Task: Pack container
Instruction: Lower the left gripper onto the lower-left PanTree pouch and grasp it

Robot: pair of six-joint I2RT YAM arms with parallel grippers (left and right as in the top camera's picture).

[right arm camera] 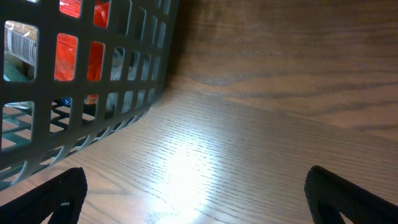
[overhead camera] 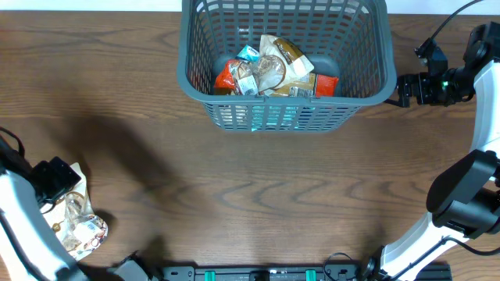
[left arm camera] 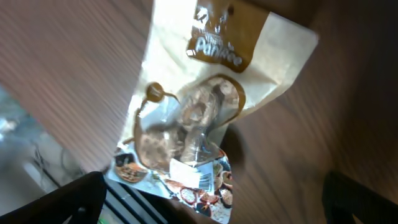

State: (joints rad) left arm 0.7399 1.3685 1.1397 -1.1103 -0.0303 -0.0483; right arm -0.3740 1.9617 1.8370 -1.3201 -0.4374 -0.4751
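Scanning the brown wooden table [overhead camera: 258, 187]: the big grey-blue lattice plastic basket [overhead camera: 281, 117] sits far centre, crinkly snack packs [overhead camera: 269, 70] heaped inside. Near left lies a cream plastic pouch [overhead camera: 78, 226]. My left pincer [left arm camera: 217, 202] hovers over it, jaws wide, lined up to grab, I reckon. My right pincer [right arm camera: 193, 199] gapes empty by the basket's right wall. Only the left wrist view shows the pouch's brown label [left arm camera: 221, 46].

Left arm [overhead camera: 23, 226] and right arm [overhead camera: 491, 109]: white link shells, black joint housings, black cables; green indicator [overhead camera: 447, 80] behind the right jaws.
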